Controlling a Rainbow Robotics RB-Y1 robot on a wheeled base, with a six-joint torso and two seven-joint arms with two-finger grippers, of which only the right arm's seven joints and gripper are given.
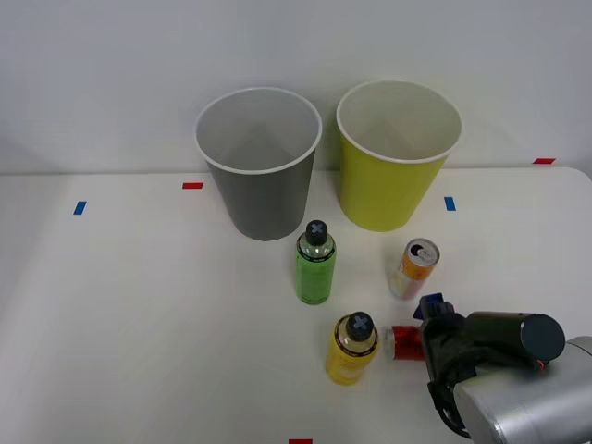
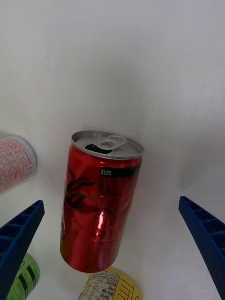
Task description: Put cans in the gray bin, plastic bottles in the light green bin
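The red can [image 2: 98,187] sits between the two blue fingers of my right gripper [image 2: 111,202], which is open, with wide gaps on both sides of the can. In the front view the gripper [image 1: 423,335] covers part of the red can [image 1: 403,343]. To the can's left stands the yellow bottle [image 1: 352,349]. The green bottle [image 1: 315,265] and the orange-and-white can [image 1: 413,269] stand farther back. The gray bin [image 1: 264,199] and the light green bin [image 1: 388,190] stand side by side at the back, both with nothing inside.
Small red and blue tape marks dot the white table [image 1: 139,305]. A pale wall rises just behind the bins. My arm [image 1: 527,398] comes in from the near right corner. The wrist view also catches the orange-and-white can [image 2: 14,161] and the yellow bottle [image 2: 110,286].
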